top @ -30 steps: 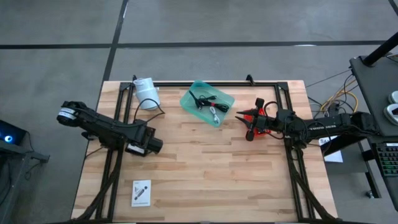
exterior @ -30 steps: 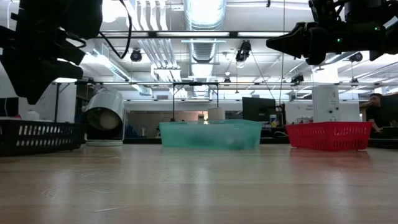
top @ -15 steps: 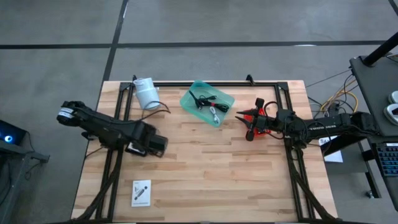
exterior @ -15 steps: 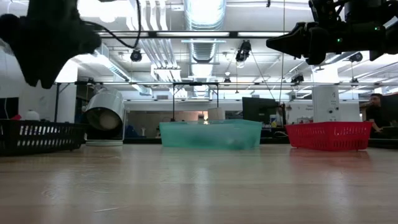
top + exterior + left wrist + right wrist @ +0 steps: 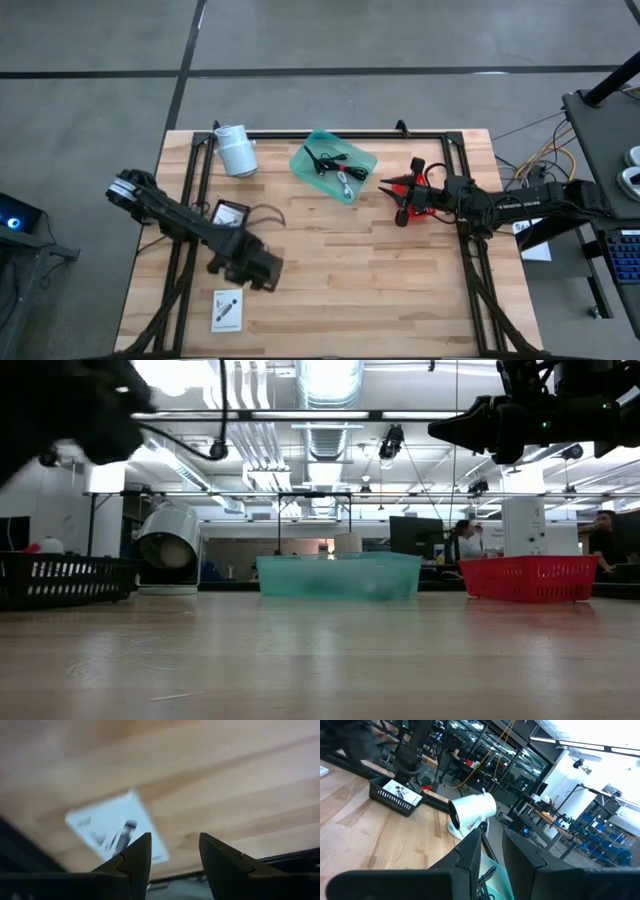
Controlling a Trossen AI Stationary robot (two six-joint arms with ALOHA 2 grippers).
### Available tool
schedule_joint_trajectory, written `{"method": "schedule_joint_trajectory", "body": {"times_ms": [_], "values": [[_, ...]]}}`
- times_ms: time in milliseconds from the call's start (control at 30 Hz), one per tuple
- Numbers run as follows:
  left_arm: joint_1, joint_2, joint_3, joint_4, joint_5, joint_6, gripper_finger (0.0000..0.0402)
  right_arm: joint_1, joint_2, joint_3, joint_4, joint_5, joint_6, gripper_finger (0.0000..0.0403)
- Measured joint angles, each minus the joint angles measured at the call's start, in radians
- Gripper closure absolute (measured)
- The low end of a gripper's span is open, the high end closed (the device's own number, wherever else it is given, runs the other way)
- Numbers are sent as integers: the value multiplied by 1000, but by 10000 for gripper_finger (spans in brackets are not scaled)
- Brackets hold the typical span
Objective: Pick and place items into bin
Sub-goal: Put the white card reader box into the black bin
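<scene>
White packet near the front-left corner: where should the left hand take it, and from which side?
The white packet lies flat on the table, nothing touching it. Probably best from straight above, open left hand across its narrow width, fingers pinching the two long edges. It looks thin, so a fingertip may need to catch an edge.

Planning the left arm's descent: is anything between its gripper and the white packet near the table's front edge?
Nothing. In the high view only bare wood separates the left gripper from the white packet.

Table (image 5: 400, 280) is showing pale planked wood with a slight sheen, bin (image 5: 362, 160) is looking like translucent teal plastic, white packet (image 5: 228, 310) is looking papery and matt.
</scene>
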Motion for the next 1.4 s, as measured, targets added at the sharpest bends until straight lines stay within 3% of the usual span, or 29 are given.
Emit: {"method": "schedule_joint_trajectory", "body": {"times_ms": [200,567,800,1400], "values": [[-130,71,0,7,108,-121,253,0,0,0,0,0,0,335],[-358,3,-63,-2,6,-576,253,0,0,0,0,0,4,335],[-391,14,-109,3,-54,-566,253,0,0,0,0,0,4,335],[-401,35,-192,122,-44,-545,253,0,0,0,0,0,3,335]]}}
